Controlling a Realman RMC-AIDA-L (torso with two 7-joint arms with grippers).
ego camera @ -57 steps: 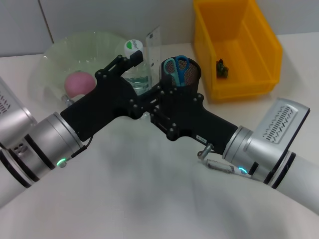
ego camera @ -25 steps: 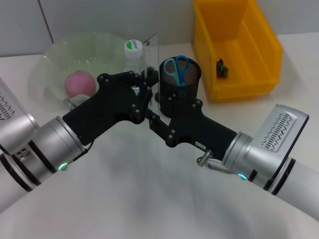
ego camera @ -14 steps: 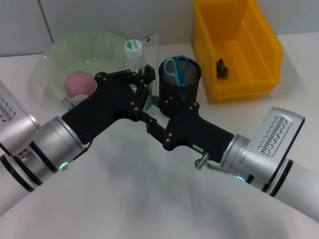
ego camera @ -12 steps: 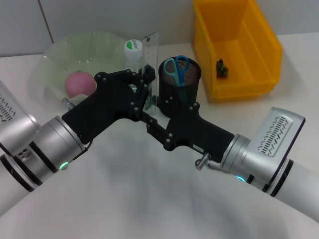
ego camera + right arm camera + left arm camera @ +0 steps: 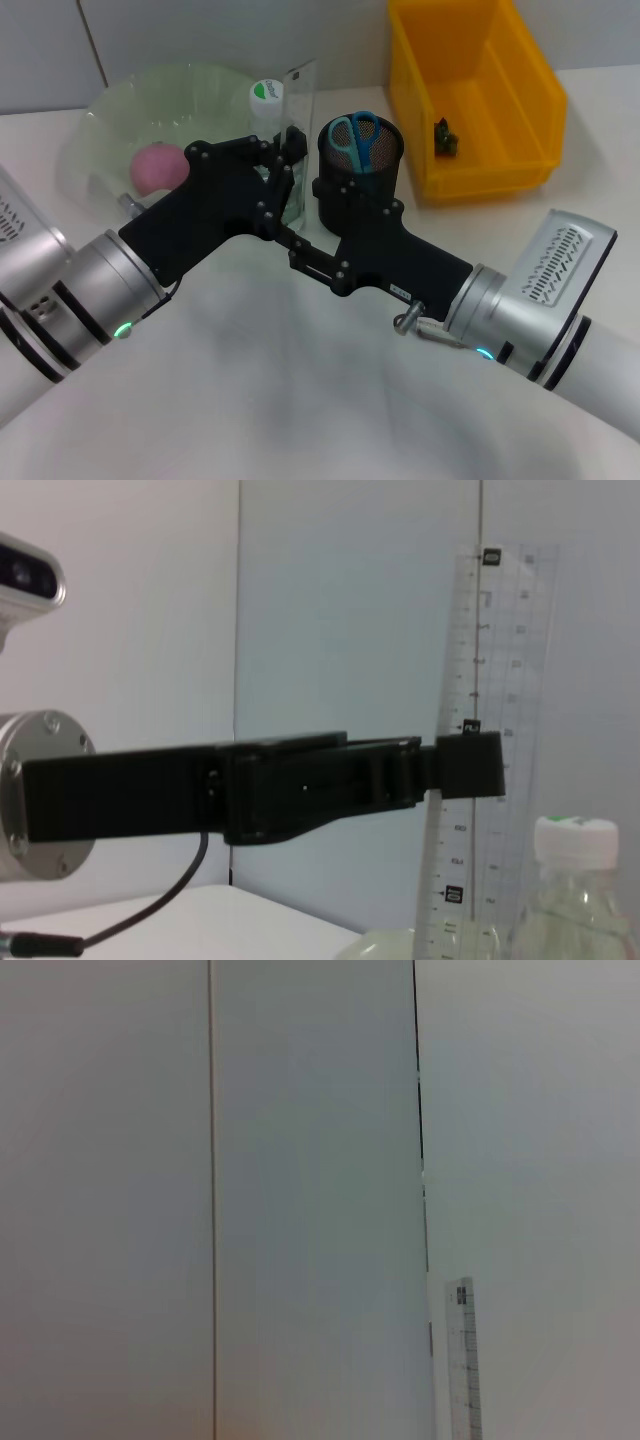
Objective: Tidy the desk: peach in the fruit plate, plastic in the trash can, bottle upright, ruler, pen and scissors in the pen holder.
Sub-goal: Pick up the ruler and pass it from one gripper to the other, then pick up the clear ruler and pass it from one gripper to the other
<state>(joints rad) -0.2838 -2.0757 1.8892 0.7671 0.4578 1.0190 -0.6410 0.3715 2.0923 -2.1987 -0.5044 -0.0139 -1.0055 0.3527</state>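
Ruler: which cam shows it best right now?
Right wrist view: the ruler stands upright, markings readable, left end effector clamped across it. The head view shows a see-through strip beside the pen holder; the left wrist view catches only one end.

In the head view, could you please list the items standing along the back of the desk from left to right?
Pink peach in the clear fruit plate → clear plastic bottle with a green-and-white cap → black mesh pen holder holding blue-handled scissors → yellow plastic bin.
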